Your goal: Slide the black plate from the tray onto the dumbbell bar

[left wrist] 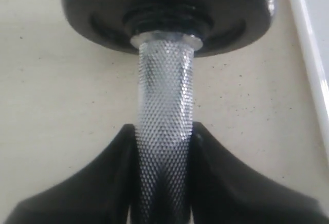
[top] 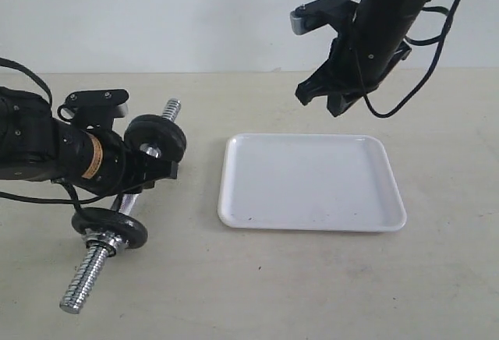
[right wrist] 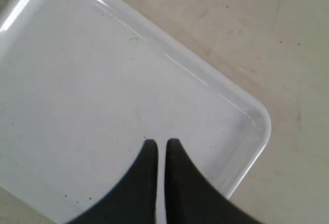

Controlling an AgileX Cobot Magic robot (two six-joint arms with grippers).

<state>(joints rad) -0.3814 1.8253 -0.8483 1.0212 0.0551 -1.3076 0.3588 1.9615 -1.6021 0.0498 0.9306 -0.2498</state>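
Two black discs sit on the dumbbell bar (top: 86, 274), which lies at the left of the worktop (top: 257, 285) and slants from a coarse threaded end nearest the camera up and away to a second threaded tip. The lower disc (top: 109, 227) sits near the close end with a shiny nut (top: 117, 241) just outside it. The left end effector (top: 144, 170) is clamped on the bar's knurled middle, between the discs; the left wrist view shows its two fingers (left wrist: 103, 183) pressed against either side of the rod. Just beyond that grip, the black plate (top: 156, 139) is threaded on the bar's raised far part, tilted with the rod and apart from the tray (top: 312, 219). To the right, the white tray rests flat on the worktop. Above its far edge hangs the right end effector (top: 318, 100), lifted well off the surface; in the right wrist view its fingertips (right wrist: 149, 152) stand almost together with only a thin slit between them, gripping nothing.
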